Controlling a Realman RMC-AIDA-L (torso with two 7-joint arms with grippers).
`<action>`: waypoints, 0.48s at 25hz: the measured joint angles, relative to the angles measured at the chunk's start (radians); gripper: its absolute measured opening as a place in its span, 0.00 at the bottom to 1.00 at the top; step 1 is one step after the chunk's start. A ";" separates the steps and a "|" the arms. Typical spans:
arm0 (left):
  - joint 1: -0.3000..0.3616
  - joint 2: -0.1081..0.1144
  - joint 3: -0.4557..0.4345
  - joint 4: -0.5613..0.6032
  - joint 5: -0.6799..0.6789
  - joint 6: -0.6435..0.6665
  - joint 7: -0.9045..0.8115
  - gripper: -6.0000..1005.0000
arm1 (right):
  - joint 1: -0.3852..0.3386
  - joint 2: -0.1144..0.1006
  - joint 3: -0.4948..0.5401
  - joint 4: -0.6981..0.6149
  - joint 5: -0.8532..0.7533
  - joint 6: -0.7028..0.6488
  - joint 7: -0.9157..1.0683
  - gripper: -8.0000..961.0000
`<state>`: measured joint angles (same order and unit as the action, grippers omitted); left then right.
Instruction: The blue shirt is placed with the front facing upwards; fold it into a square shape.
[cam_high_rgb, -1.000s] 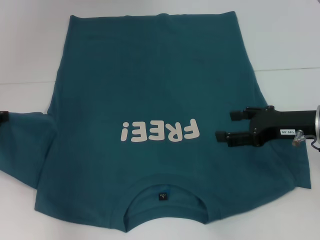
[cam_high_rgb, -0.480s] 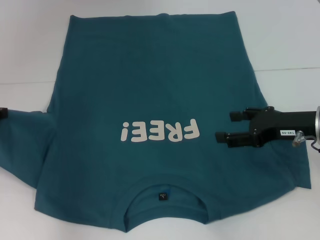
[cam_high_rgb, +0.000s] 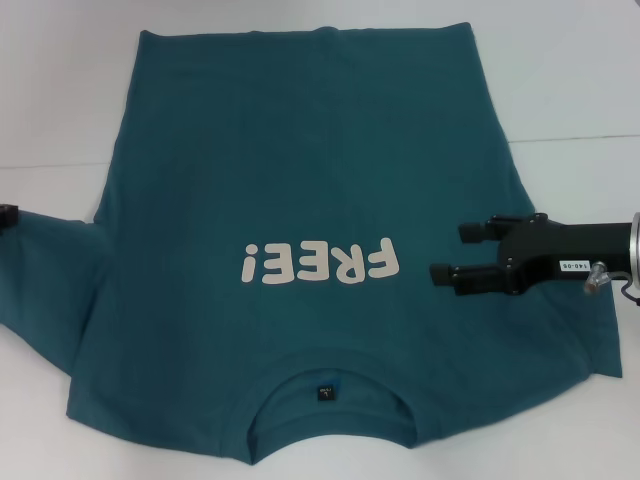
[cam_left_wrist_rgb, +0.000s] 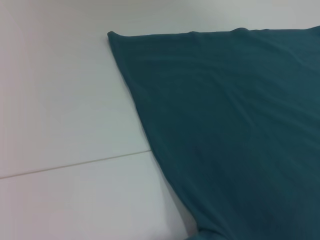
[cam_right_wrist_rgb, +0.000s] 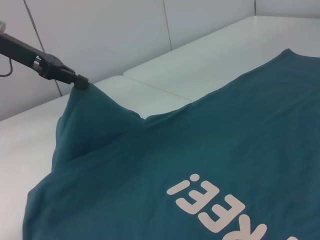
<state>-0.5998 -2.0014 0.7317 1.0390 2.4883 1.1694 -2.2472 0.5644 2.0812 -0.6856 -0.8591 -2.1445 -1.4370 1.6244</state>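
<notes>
One blue shirt (cam_high_rgb: 300, 180) spread front-up across white desk (cam_high_rgb: 60, 90), lettering upside down, collar nearest. Right tool (cam_high_rgb: 449, 252) above shirt's right side, fingers apart, holding nothing. Left tool (cam_right_wrist_rgb: 80, 82) clamped on left sleeve tip, lifting it off desk.

shirt (cam_high_rgb: 300, 200) flat on table (cam_high_rgb: 580, 70), right gripper (cam_high_rgb: 455, 252) above its right side.

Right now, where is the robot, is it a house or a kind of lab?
Probably a lab or test room, not a home. The blue shirt lies spread on a plain white table with plain white wall panels behind, and the left end effector pinches its sleeve.
</notes>
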 joint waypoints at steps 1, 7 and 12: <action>-0.003 0.002 0.000 0.002 0.003 0.005 0.000 0.01 | 0.000 0.000 0.000 0.000 0.000 0.000 0.000 0.95; -0.021 0.003 0.000 0.027 0.043 0.044 -0.029 0.02 | 0.000 0.000 0.000 0.000 0.000 0.003 0.000 0.95; -0.027 -0.002 0.000 0.072 0.052 0.092 -0.060 0.02 | 0.000 -0.001 0.000 0.000 0.000 0.003 0.000 0.95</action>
<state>-0.6265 -2.0035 0.7317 1.1106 2.5403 1.2613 -2.3074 0.5645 2.0802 -0.6857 -0.8591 -2.1445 -1.4342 1.6244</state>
